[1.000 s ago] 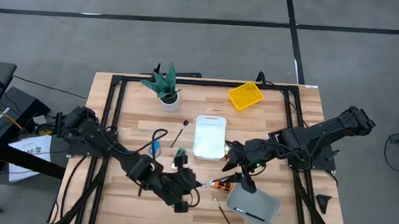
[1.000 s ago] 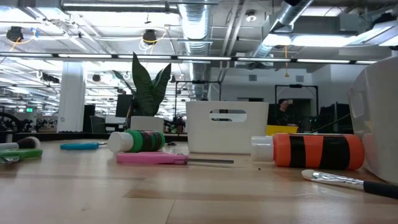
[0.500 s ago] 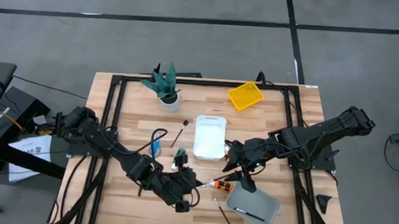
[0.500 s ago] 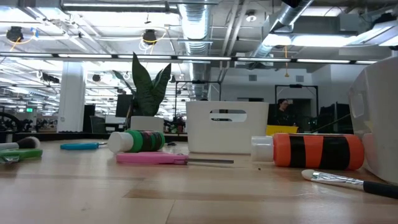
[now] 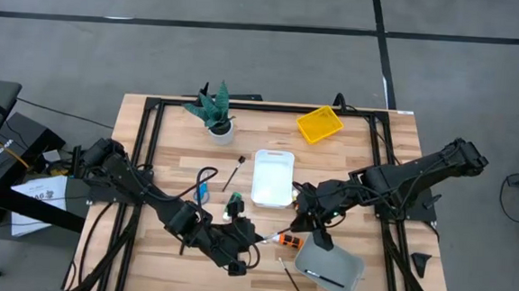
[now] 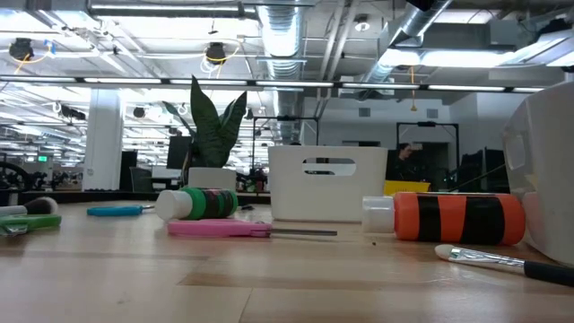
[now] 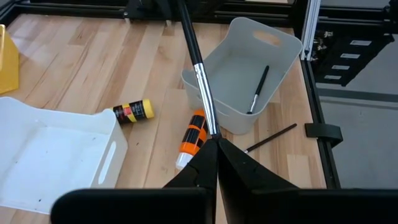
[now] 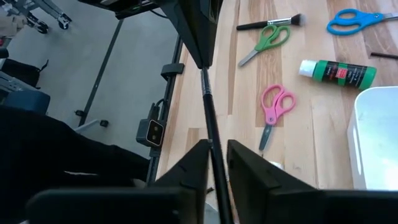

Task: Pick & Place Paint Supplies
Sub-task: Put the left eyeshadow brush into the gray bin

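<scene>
Potted plant (image 5: 215, 112), yellow tray (image 5: 319, 125), possibly empty.

A small orange paint bottle with black bands (image 6: 458, 218) has a white cap. The green paint bottle (image 8: 337, 73) carries a dark label, apparently with red. Three small scissors: pink-handled (image 8: 275, 107), green-handled (image 8: 265, 40), blue-handled (image 8: 352, 20). The small yellow bottle (image 7: 132, 112) wears a dark label.

A thin dark brush (image 7: 199, 74) is held up in the air; the orange bottle (image 7: 194, 134) and yellow bottle (image 7: 133, 111) lie on the wood
</scene>
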You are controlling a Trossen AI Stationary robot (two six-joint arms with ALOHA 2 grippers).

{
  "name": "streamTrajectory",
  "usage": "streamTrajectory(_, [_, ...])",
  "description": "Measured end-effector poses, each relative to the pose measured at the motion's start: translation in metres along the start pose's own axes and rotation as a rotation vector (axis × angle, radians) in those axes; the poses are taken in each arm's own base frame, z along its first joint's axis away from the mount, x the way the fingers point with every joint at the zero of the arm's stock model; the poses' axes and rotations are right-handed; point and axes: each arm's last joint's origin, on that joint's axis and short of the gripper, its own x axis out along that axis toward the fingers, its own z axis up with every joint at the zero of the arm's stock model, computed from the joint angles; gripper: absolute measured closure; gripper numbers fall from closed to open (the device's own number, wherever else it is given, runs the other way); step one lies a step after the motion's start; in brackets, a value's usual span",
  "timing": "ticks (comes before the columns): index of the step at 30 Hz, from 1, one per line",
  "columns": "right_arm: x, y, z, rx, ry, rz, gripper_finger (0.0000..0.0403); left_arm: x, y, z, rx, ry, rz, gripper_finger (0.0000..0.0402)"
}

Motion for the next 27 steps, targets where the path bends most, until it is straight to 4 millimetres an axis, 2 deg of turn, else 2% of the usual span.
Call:
streamTrajectory(4, [0.000,0.000,0.000,-0.002,0.001,0.003,0.0392,0.000,0.000,0.000,-0.001,0.001,0.002,0.0401])
streamTrajectory(16, [0.000,0.000,0.000,-0.003,-0.002,-0.004,0.0396,0.001,0.002,-0.002,-0.047,0.023,0.014,0.0396])
streamTrajectory(23, [0.000,-0.001,-0.001,0.002,0.004,-0.012,0.0396,-0.003,0.007,-0.025,-0.058,0.274,-0.005,0.0366])
streamTrajectory(27, [0.000,0.002,-0.008,0.008,0.051,-0.054,0.0396,-0.005,0.002,-0.039,-0.050,0.321,-0.007,0.0349])
